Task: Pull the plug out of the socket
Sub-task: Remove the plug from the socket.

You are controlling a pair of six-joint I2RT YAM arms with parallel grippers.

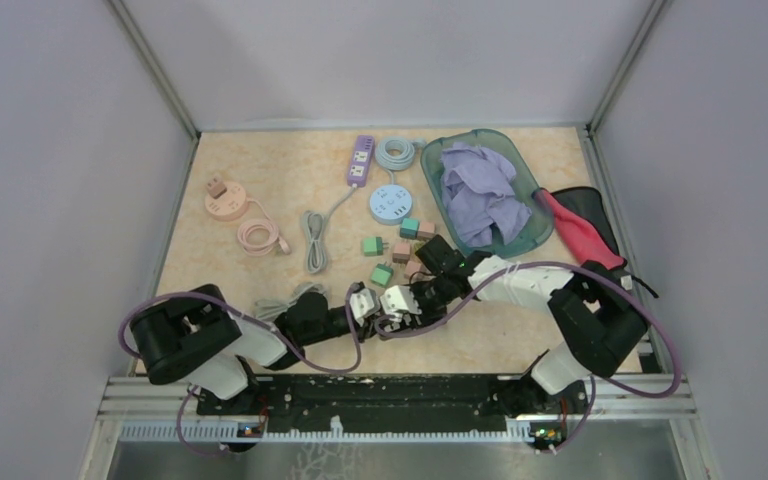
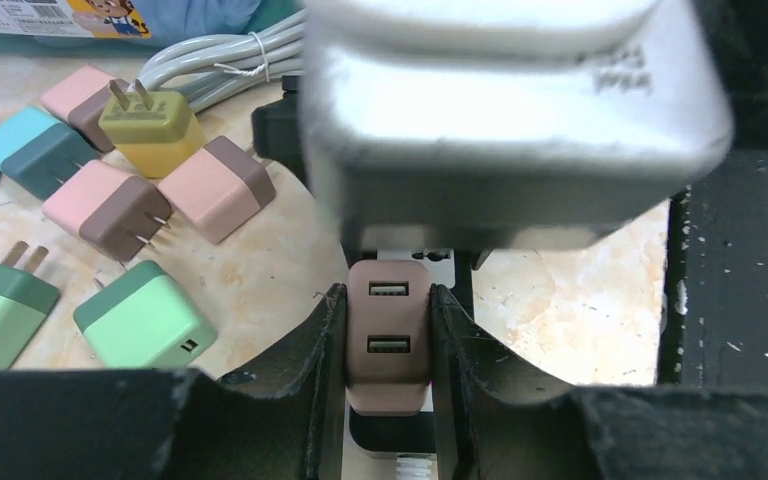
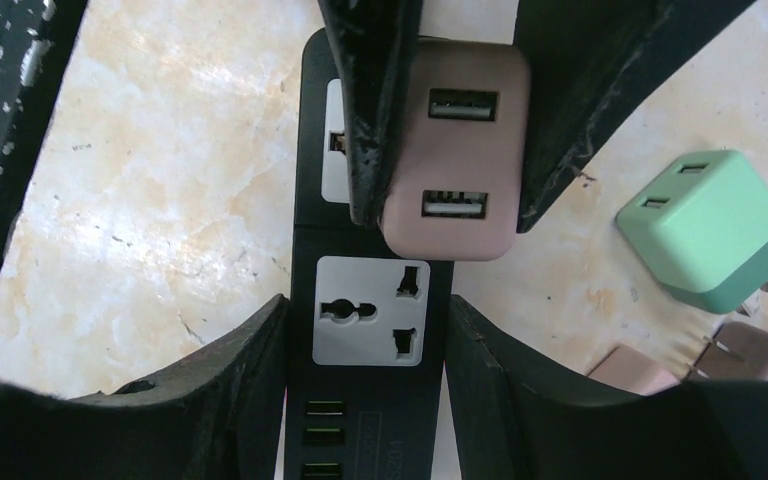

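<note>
A: What is the plug [image 3: 457, 150] looking like?
B: It is showing as a smooth, matte mauve block with rounded corners and two USB slots on its face. It is being held above the black power strip [image 3: 368, 385], just beside a white socket face.
A: And what is lying around it?
B: Loose chargers of the same boxy shape are lying nearby: a mint-green one [image 2: 145, 320], a pink-and-brown one [image 2: 110, 205], and an olive one [image 2: 150, 125] with its metal prongs showing.
A: What is everything resting on?
B: A glossy beige table [image 1: 290, 160] with a marbled pattern is carrying it all, and plain pale grey walls [image 1: 60, 150] are closing it in on three sides.
A: How are the arms standing?
B: Both are reaching low toward the middle of the table's front part, meeting tip to tip. The left gripper [image 2: 388, 310] is pinching the plug, one black finger pressing each side. The right gripper [image 3: 365, 310] is clamping the power strip across its width, just beside the plug.
</note>
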